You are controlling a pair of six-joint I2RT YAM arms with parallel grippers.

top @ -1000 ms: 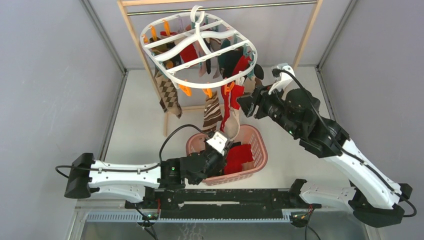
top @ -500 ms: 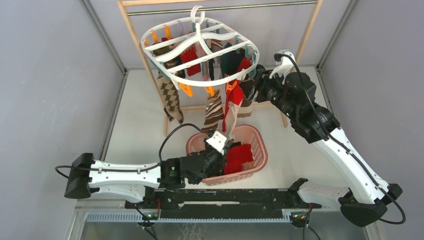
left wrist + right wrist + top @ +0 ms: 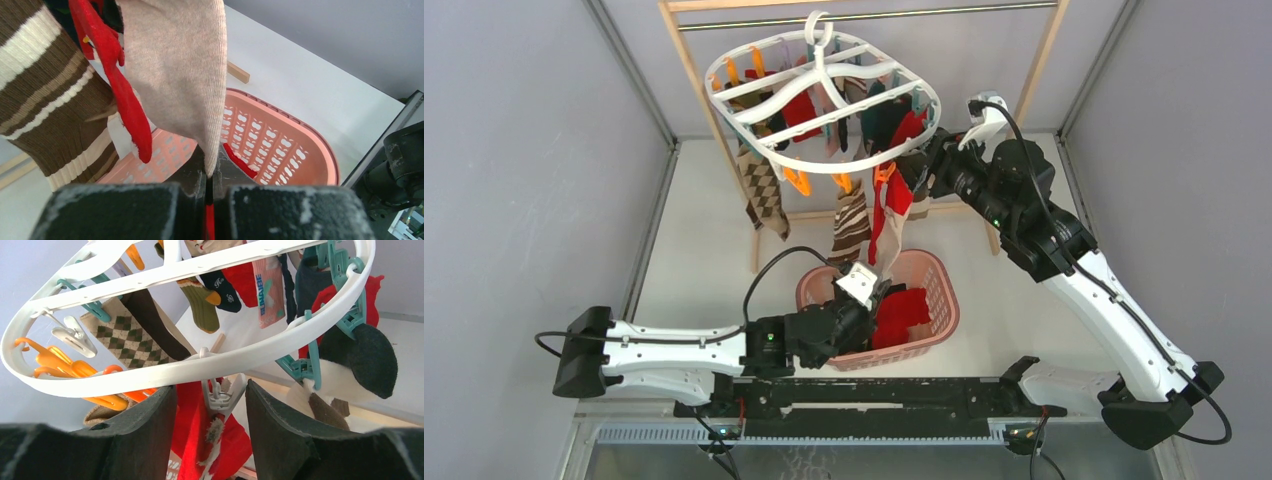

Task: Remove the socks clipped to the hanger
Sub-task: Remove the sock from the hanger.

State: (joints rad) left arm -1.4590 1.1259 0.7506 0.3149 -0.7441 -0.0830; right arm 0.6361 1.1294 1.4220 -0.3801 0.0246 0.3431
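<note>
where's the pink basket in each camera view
top external: basket low centre of the picture.
left wrist: lower right, behind the cream fabric.
right wrist: small parts of it at the bottom edge, behind the red sock.
shared landmark: the red and cream sock hanging above the basket; probably the red fabric low centre in the right wrist view.

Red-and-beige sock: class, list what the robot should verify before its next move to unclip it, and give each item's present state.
1. Left gripper shut on the sock's lower end: ok.
2. Right gripper open around the white clip holding the sock: ok.
3. Clip squeezed open: not ok; the right gripper has not yet closed on it.
4. Basket below the sock: ok.
5. Hanger hanging steady: cannot tell.
</note>
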